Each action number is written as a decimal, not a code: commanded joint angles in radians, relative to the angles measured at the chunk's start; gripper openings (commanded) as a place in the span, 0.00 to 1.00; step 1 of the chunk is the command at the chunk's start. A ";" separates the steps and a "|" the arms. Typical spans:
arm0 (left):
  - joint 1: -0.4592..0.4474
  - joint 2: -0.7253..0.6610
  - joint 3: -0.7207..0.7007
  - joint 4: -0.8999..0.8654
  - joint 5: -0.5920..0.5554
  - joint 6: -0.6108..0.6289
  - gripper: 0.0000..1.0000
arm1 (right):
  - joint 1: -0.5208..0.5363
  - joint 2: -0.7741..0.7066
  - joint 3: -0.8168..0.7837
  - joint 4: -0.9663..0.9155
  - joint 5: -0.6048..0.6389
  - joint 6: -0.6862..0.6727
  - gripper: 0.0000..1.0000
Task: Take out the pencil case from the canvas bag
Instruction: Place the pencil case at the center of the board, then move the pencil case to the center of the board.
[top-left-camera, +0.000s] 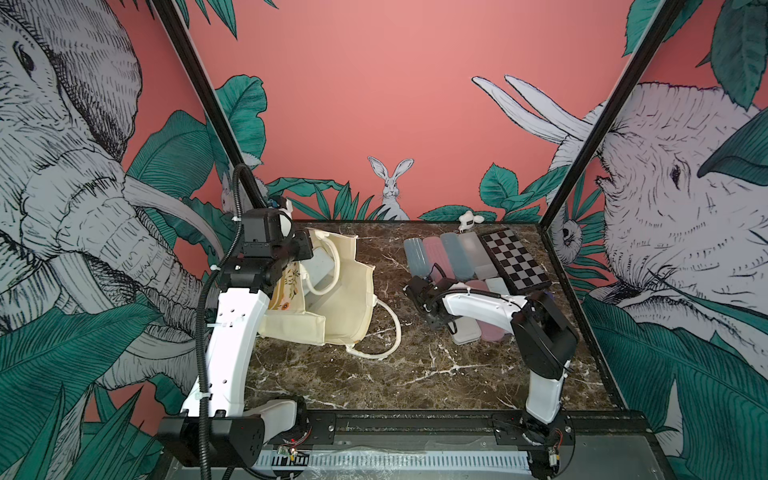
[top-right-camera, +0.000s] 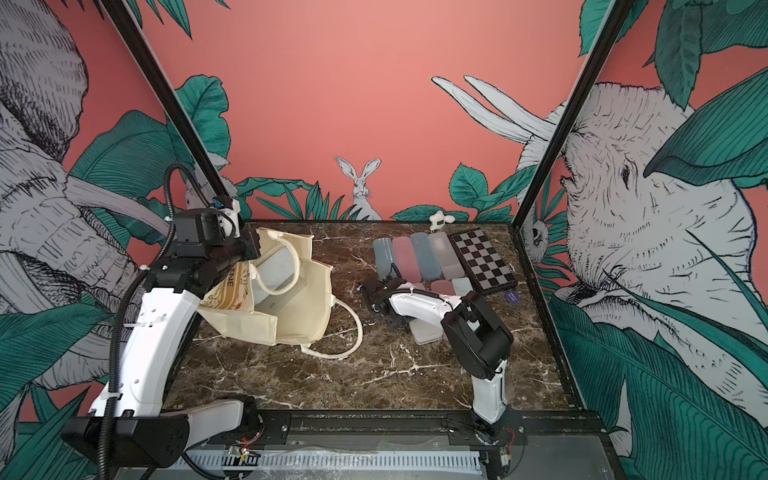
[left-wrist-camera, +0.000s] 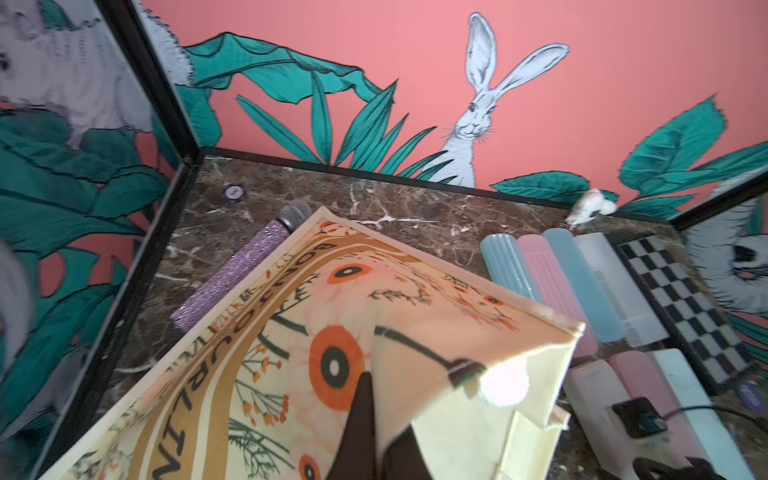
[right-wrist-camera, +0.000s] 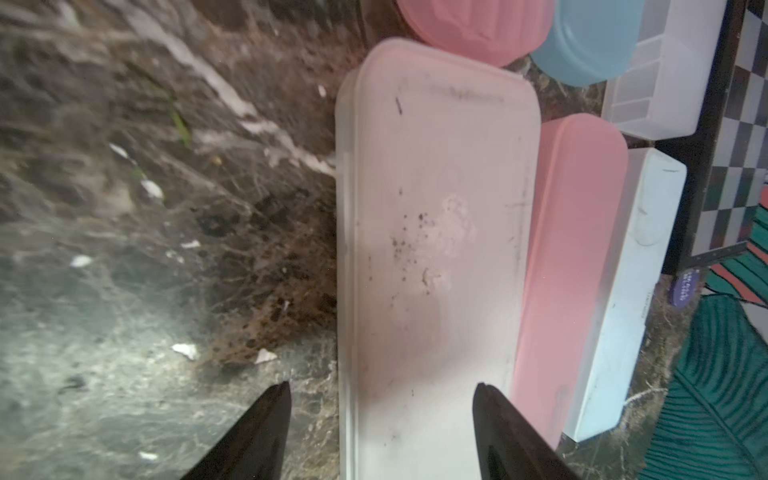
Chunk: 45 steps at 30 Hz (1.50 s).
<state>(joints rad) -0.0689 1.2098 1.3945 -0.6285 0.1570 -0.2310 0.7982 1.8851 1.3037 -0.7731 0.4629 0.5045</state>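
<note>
The cream canvas bag (top-left-camera: 340, 299) (top-right-camera: 299, 307) lies on its side at the table's left, mouth towards the middle, one loop handle trailing on the marble. My left gripper (left-wrist-camera: 386, 403) is shut on the bag's printed face (left-wrist-camera: 332, 311) near its rim and holds that side up. A pale case-like shape (top-left-camera: 322, 266) (top-right-camera: 276, 266) shows inside the mouth. At the right, my right gripper (right-wrist-camera: 382, 386) (top-left-camera: 419, 291) stands open over a frosted white pencil case (right-wrist-camera: 436, 249) (top-left-camera: 465, 334) that lies flat on the table, its fingers apart and off the case.
Several blue, pink and clear cases (top-left-camera: 444, 253) lie in rows at the back right beside a chessboard (top-left-camera: 515, 262). A purple glitter microphone (left-wrist-camera: 237, 274) lies behind the bag, near a poker chip (left-wrist-camera: 232, 191). A small white figure (top-left-camera: 469, 220) stands at the back edge.
</note>
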 joint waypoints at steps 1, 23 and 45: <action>0.001 0.009 -0.044 0.158 0.228 -0.067 0.00 | -0.029 0.001 0.044 0.054 -0.021 -0.020 0.71; 0.002 0.005 -0.074 0.176 0.263 -0.080 0.00 | -0.118 0.116 0.114 -0.003 0.036 -0.012 0.55; -0.047 0.058 0.006 0.120 0.395 0.128 0.00 | -0.101 -0.429 -0.337 0.736 -0.344 0.009 0.53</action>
<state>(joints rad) -0.0925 1.2728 1.3460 -0.5339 0.4530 -0.1886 0.6819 1.5322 1.0351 -0.3527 0.3000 0.4942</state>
